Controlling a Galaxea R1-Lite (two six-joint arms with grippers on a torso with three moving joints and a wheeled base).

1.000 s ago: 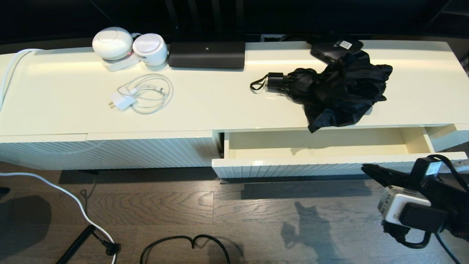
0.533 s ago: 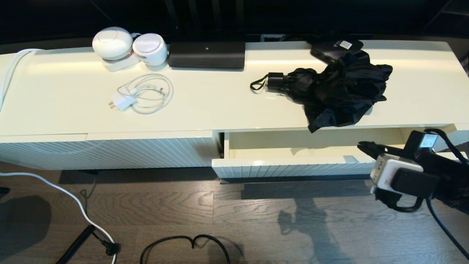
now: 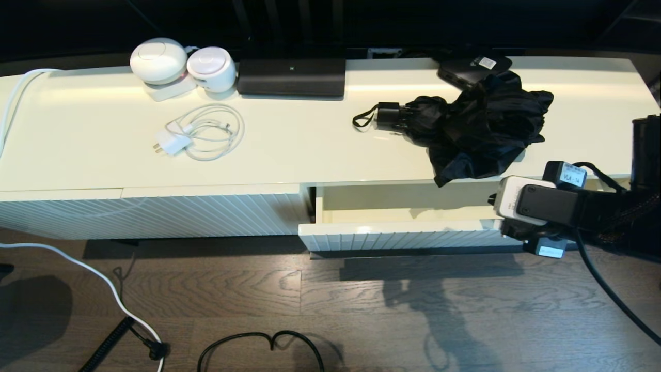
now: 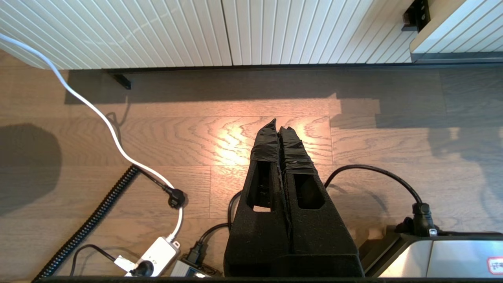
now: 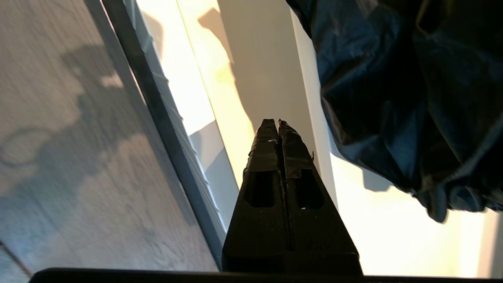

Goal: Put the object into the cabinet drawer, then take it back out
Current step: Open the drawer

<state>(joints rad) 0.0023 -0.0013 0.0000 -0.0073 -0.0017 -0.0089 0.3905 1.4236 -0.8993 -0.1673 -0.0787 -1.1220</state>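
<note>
right wrist view: tapered black right gripper [image 5: 279,122] pressed together, above glossy cream drawer [image 5: 220,78], beside crumpled umbrella [image 5: 412,86]

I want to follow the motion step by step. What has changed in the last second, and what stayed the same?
The right gripper has moved from in front of the drawer and now hangs over its right end, just below the umbrella. It is shut and holds nothing. The umbrella lies on the cabinet top as before, the drawer remains open and empty, and the left gripper is parked over the floor.
</note>
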